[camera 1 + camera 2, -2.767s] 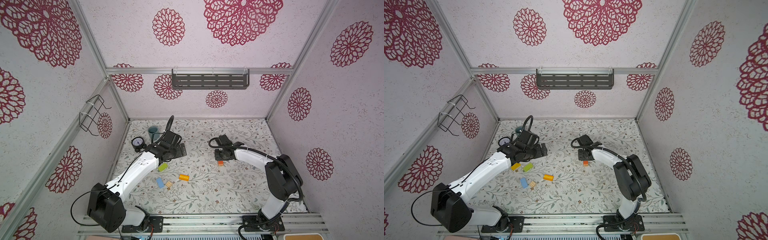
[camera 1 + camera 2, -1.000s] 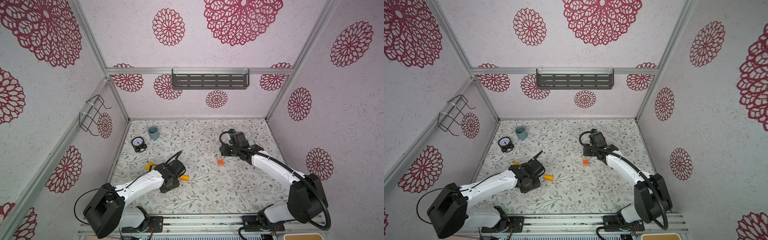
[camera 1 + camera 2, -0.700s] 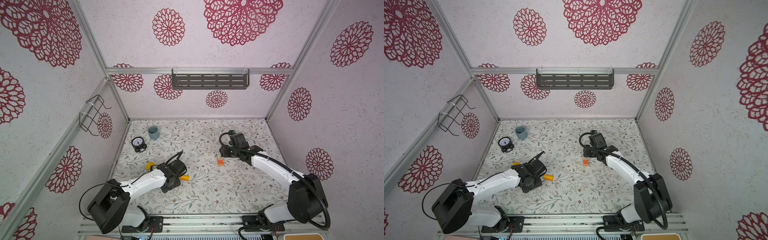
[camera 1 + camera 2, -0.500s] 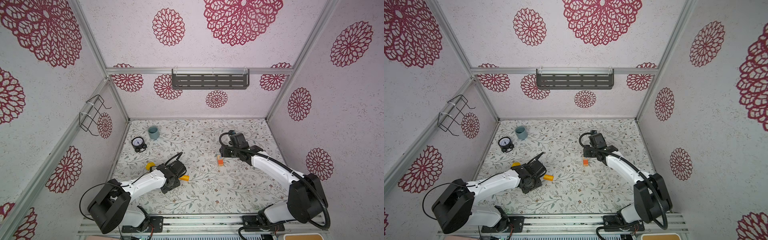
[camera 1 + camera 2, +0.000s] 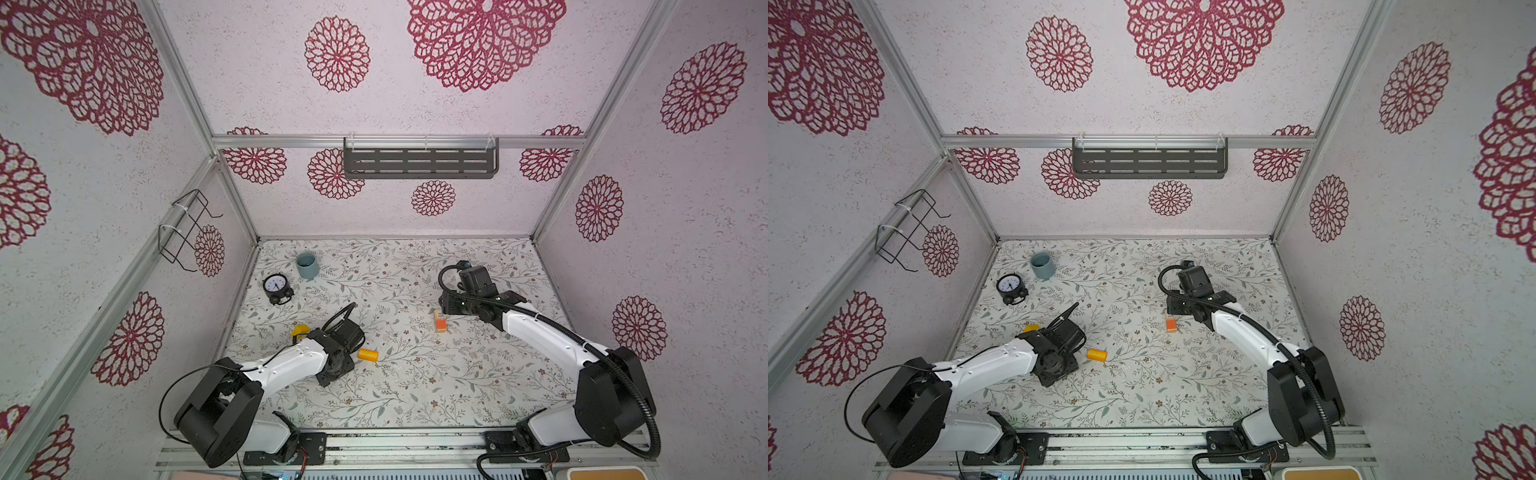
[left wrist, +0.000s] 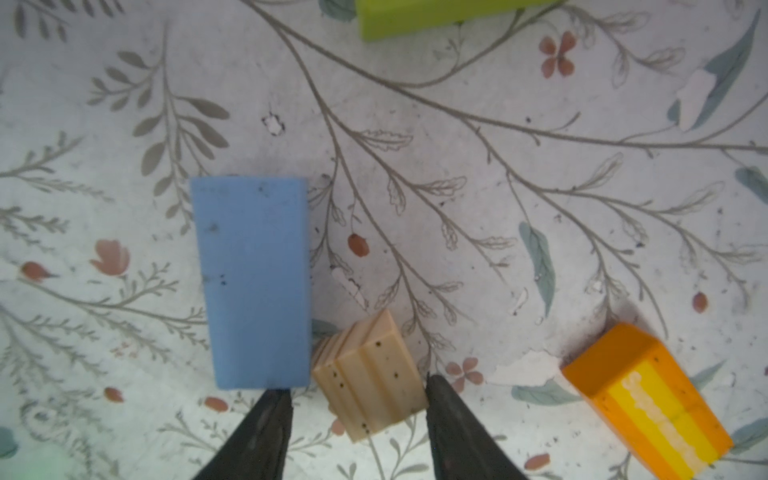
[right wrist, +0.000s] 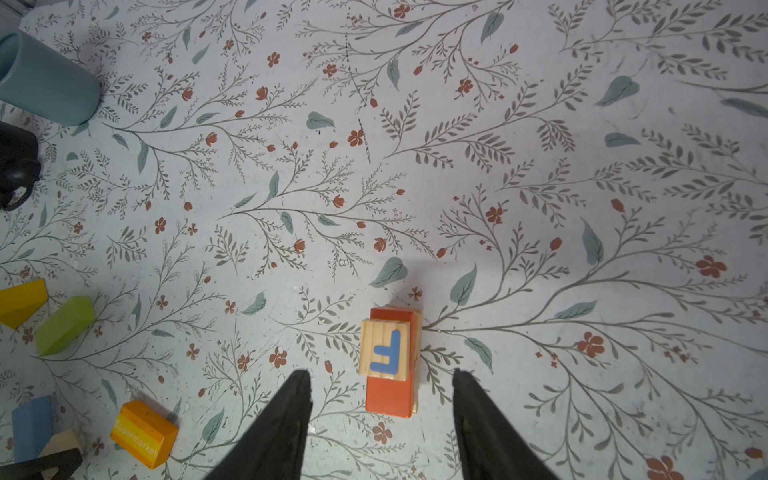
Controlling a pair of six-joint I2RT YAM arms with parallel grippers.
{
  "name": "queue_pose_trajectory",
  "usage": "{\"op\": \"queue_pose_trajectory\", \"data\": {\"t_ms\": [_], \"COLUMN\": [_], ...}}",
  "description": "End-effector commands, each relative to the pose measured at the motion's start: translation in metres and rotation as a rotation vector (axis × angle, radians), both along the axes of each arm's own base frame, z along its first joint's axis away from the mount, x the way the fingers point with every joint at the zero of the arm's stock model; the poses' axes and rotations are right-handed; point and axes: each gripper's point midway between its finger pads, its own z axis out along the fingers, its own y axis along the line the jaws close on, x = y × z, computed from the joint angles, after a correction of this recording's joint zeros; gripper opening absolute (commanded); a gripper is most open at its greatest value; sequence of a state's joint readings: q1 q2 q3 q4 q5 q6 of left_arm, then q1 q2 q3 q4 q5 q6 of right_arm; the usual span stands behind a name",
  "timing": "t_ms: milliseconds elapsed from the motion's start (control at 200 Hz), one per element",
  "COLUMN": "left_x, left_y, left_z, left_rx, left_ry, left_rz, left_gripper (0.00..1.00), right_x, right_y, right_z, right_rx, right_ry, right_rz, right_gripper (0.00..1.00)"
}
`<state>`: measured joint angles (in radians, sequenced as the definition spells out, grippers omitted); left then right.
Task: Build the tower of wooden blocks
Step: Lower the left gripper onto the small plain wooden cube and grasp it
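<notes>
L gripper hung low over the loose blocks, jaws part open & straddling the plain wood cube. One tip sat at the cube's corner; the other was clear of it, just at the end of the blue block. Nothing gripped yet. R gripper hovered over the tower, jaws apart, nothing held. The tower was two pcs: letter cube F on an orange-red block, mid-mat and well apart from the loose pile (it shows in a top view too). Step in hand, I judged: picking the wood cube. It lay skewed to the jaws, so the next move called for closing squarely w/o nudging the blue block, then a lift & carry to the tower.
</notes>
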<state>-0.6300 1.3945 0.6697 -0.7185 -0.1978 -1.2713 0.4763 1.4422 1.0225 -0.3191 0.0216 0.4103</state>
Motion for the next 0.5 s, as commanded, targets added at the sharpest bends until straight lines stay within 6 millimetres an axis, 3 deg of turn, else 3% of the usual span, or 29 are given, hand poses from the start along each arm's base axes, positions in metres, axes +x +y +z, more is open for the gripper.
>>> {"op": "queue_pose_trajectory", "data": {"t_ms": [0,495], "left_x": [0.002,0.02], "left_y": [0.007,0.007], "left_z": [-0.003,0.001], "left_rx": [0.016,0.019], "left_ry": [-0.005,-0.013], "left_rz": [0.01,-0.009], "left_gripper": [0.55,0.64], "right_x": [0.0,0.0], "right_y": [-0.003,-0.002], "right_z": [0.014,0.012], "right_rx": [0.001,-0.002], "right_ry": [-0.038,-0.032], "right_rz": [0.007,0.013], "right_gripper": [0.58,0.59]}}
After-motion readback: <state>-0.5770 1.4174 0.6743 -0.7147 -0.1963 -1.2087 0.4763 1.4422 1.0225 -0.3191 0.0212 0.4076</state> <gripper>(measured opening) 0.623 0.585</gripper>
